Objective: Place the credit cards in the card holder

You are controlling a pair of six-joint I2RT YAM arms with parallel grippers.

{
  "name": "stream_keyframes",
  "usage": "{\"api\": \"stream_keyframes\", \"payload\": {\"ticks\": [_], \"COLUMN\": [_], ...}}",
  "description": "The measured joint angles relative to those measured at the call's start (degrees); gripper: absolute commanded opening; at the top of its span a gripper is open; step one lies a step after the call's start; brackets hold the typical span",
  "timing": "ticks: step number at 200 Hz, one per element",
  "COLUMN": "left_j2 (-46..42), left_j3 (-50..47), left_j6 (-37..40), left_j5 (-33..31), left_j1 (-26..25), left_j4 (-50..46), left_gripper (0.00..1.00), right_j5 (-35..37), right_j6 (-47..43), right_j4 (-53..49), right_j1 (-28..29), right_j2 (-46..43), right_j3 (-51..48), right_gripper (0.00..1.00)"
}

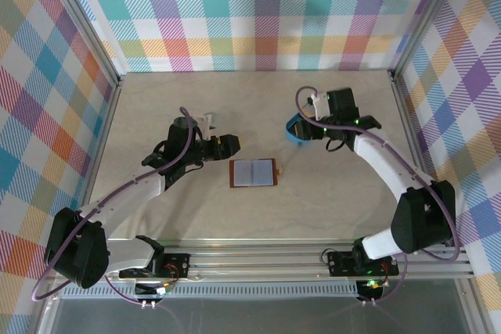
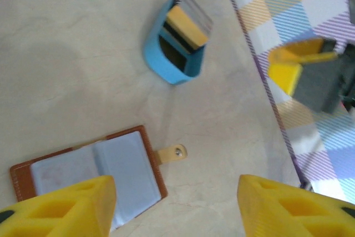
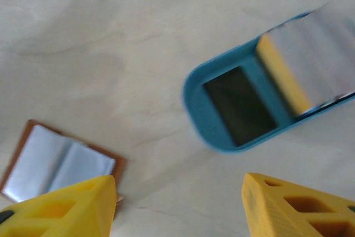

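Brown card holder (image 1: 253, 173) with pale grey-blue lining, blue tray (image 2: 178, 76), yellow jaws, pastel plaid walls (image 1: 258, 5), beige table (image 1: 196, 99)

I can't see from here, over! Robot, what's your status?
Left gripper, right gripper open, empty. Brown leather wallet lies open. Thin cards in blue plastic tray. Nothing blocking.

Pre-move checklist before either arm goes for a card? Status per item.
1. card holder lying open, lining up: ok.
2. snap tab flat on the table, clear of the pockets: ok.
3. cards standing in the blue tray: ok.
4. left gripper open, nothing between its fingers: ok.
5. right gripper open and empty, above the table beside the tray: ok.
6. Card count and a free edge to pinch: cannot tell, blurred.
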Motion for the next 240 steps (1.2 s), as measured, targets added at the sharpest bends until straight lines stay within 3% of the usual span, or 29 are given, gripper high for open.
{"api": "stream_keyframes", "payload": {"ticks": [45,60,134,240], "left_j2": [-0.3,-0.2,6.4,9.3], "left_j3": [2.4,2.4,4.3,4.2], "left_j6": [11.0,12.9,19.1,20.5], "left_j5": [5.7,7.6,12.9,14.2], "left_j1": [0.0,0.0,0.4,1.5], "left_j4": [-4.1,-4.0,-1.3,-0.9], "left_gripper": [0.77,0.79,0.82,0.83], "right_j5": [5.2,6.6,15.7,24.3], "right_j6": [-11.1,-14.1,-24.6,-32.2], "right_j4": [-4.0,-4.3,-4.7,-6.4], "right_j1": [-0.6,-0.6,-0.6,-0.6], "right_j2": [4.9,5.6,11.1,27.5], "right_j3": [6.1,6.1,10.4,22.6], "right_gripper": [0.66,0.75,0.99,0.99]}}
